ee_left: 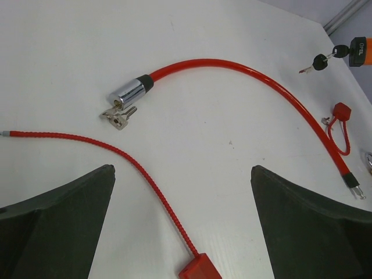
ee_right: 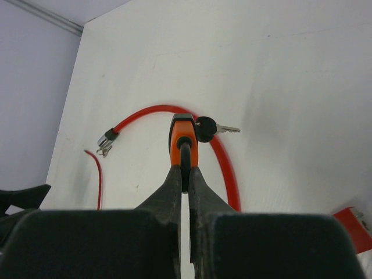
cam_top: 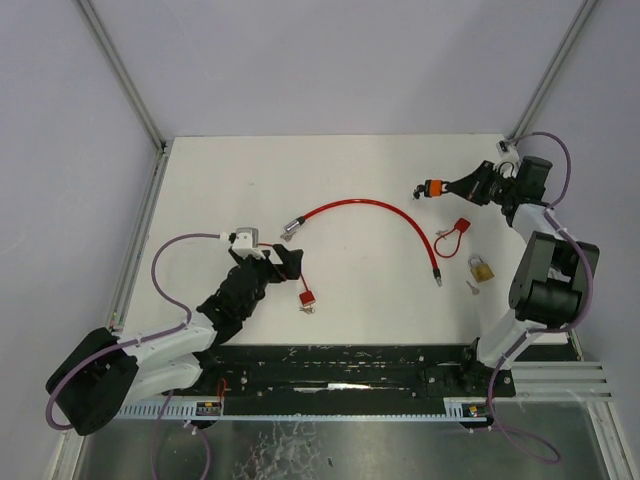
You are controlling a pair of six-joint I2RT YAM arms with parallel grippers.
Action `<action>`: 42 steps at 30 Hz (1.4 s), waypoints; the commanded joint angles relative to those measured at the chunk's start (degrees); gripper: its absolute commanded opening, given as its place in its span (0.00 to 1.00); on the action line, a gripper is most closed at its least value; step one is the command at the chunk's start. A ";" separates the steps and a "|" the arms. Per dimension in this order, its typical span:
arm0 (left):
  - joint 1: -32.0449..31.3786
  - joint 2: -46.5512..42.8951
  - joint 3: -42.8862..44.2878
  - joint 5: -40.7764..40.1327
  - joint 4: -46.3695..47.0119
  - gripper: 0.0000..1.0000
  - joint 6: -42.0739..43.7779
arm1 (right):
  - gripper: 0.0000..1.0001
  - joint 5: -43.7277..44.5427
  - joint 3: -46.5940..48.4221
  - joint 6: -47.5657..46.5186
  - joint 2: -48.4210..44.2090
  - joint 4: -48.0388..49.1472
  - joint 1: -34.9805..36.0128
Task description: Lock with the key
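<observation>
right hand [ee_right: 185,172] tight around orange lock [ee_right: 183,135]

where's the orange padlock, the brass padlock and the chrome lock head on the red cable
orange padlock [ee_right: 181,125], right wrist view, on the upper part of its orange body
brass padlock [cam_top: 483,271], top external view, on its brass body
chrome lock head [ee_left: 128,92], left wrist view, on the shiny cylinder
</observation>
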 commanded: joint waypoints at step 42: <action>-0.84 -11.96 -0.05 7.19 -12.01 1.00 -12.33 | 0.63 6.39 9.37 -28.71 -3.08 -22.43 -0.32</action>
